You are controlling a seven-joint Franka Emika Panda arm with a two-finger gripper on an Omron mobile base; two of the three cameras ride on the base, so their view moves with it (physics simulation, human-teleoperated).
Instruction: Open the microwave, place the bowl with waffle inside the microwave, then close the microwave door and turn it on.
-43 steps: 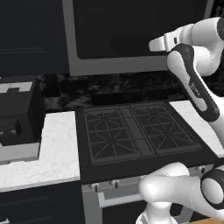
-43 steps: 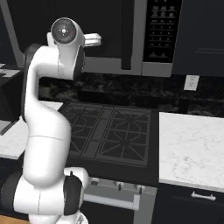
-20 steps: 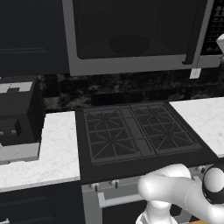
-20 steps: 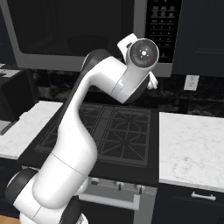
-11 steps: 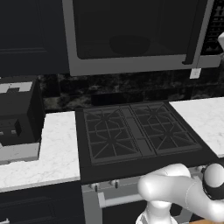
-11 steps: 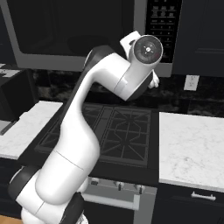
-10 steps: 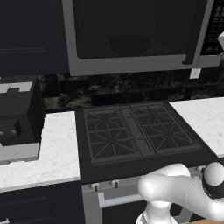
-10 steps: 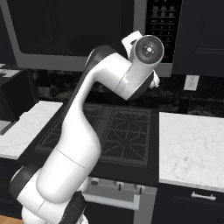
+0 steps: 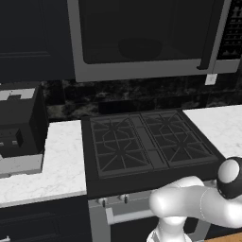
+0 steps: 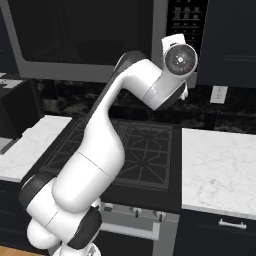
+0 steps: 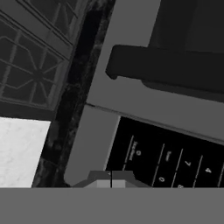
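Grey-framed, the microwave [image 9: 142, 38] stands with the microwave door [image 11: 144, 87] shut; the pincer [image 11: 111, 178], its tips together and empty, sits right at the button panel [image 11: 170, 162], the handle [image 11: 166, 65] just beyond. Likely only switching on remains.

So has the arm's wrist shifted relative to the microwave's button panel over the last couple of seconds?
Yes. In the right base view the wrist has swung from in front of the microwave door rightward, to sit in front of the button panel's lower part.
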